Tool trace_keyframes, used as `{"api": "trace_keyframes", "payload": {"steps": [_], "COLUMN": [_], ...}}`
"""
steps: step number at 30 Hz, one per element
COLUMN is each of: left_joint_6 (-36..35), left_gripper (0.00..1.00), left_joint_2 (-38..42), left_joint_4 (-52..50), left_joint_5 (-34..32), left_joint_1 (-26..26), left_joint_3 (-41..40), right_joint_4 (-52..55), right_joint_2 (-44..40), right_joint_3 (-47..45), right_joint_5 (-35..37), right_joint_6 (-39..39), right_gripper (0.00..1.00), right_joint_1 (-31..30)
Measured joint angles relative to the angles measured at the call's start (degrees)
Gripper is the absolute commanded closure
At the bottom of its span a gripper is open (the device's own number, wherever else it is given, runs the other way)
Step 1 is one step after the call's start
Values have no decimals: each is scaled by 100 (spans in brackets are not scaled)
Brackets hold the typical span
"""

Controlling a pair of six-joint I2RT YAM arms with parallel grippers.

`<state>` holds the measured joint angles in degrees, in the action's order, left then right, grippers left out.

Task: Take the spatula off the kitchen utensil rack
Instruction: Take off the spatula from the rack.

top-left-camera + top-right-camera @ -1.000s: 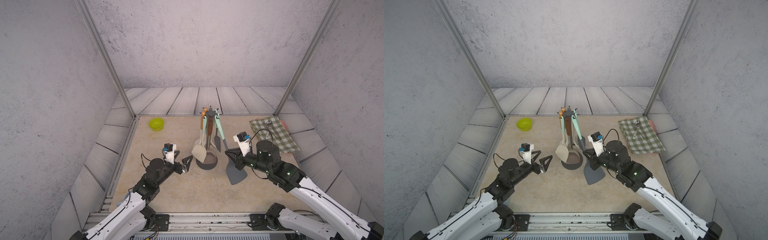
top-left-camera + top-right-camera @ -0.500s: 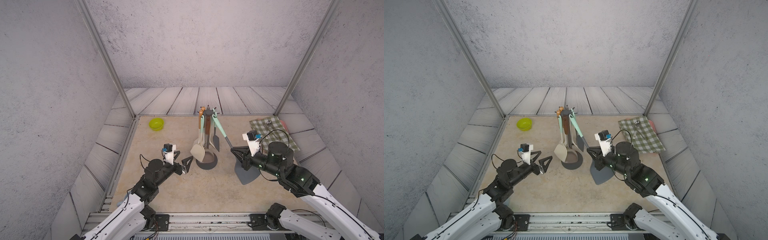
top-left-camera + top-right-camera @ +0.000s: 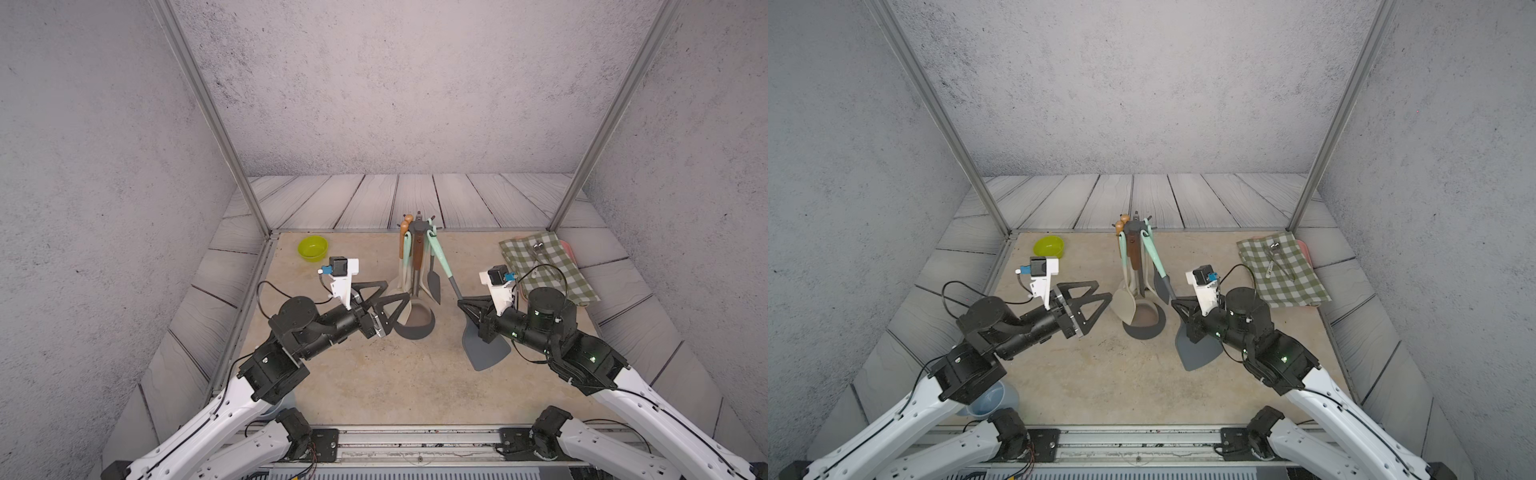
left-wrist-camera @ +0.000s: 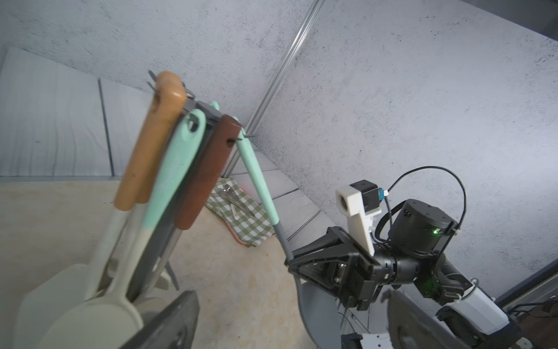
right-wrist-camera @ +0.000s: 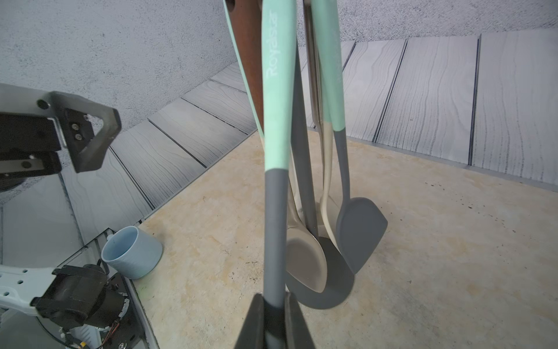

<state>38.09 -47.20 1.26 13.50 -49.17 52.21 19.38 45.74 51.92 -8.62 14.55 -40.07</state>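
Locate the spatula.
In both top views the spatula slants rightward from the top of the kitchen utensil rack, neck clamped in the fingers of the right gripper, blade right of the rack's base.

The beige tabletop (image 3: 374, 386) carries the kitchen utensil rack (image 3: 415, 331) between the left pincer (image 3: 397, 291) and the right pincer (image 3: 461, 302), a green bowl (image 3: 312, 247) beyond the left one, a checked cloth (image 3: 544, 270) beyond the right one, and a pale blue cup (image 3: 988, 399) well behind the left one.
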Motion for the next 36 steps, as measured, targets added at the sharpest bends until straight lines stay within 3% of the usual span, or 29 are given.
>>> {"api": "trace_keyframes", "payload": {"steps": [6, 18, 24, 29, 32, 36], "left_joint_6": [61, 407, 695, 960, 1150, 1182], "left_gripper": [17, 35, 59, 90, 98, 100], "left_joint_2": [-1172, -2610, -3018, -3147, -3171, -3161], "left_joint_4": [-544, -592, -144, 212, 199, 201], "left_joint_5": [-533, -1460, -1563, -1526, -1436, -1432], "left_joint_1": [-715, -807, -813, -824, -852, -874], "left_joint_3": [890, 1683, 1864, 1871, 1871, 1871], "right_joint_4": [0, 28, 26, 17, 57, 24], "right_joint_2": [-15, -271, -291, -291, -249, -256], "right_joint_3": [-9, -136, -155, -179, -258, -260], "right_joint_5": [-28, -68, -107, -133, -157, -177], "right_joint_6": [0, 2, 0, 0, 15, 15], "right_gripper": [100, 100, 100, 100, 100, 100], "right_joint_1": [0, 0, 0, 2, 2, 2]}}
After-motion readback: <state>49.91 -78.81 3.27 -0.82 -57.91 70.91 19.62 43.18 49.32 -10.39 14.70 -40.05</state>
